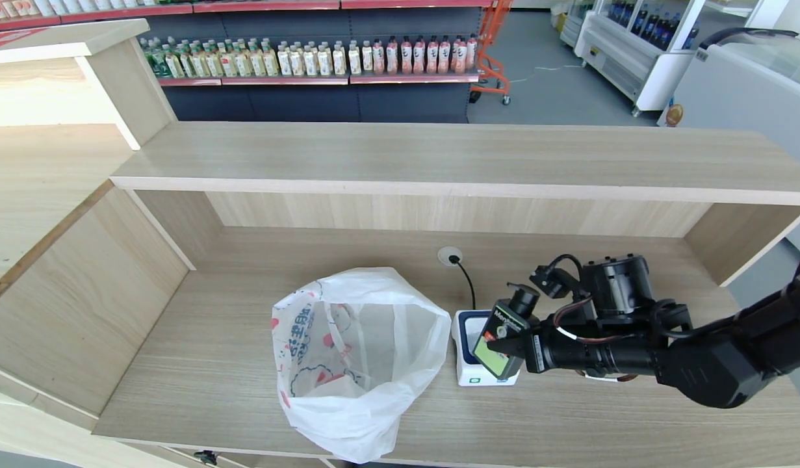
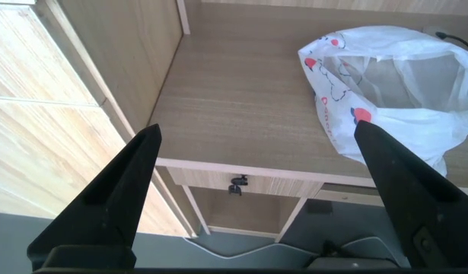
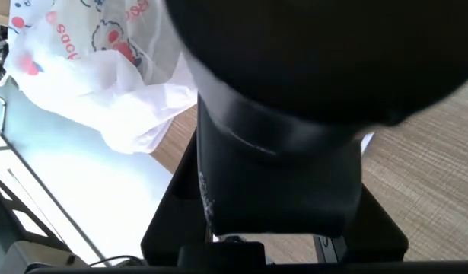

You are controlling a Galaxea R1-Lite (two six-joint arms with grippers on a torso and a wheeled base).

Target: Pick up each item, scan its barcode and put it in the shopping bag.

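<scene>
1. My right gripper [image 1: 513,342] is pinching a small dark bottle [image 1: 498,335], lower right of centre in the head view, just over the white scanner [image 1: 468,370].
2. My left gripper [image 2: 256,137] is spread wide and holding nothing.
3. Worries: the bottle's tilted, so the barcode could face away, or it could slip before it reaches the shopping bag [image 1: 354,390] at centre.
4. The bottle has a green label with white print, and the bag has red print.

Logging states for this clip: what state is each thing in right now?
shopping bag: upright on the counter, mouth open
dark bottle: held tilted at the scanner
scanner: on the counter, cable attached
right gripper: fingers shut on the dark bottle
left gripper: fingers open, empty
</scene>
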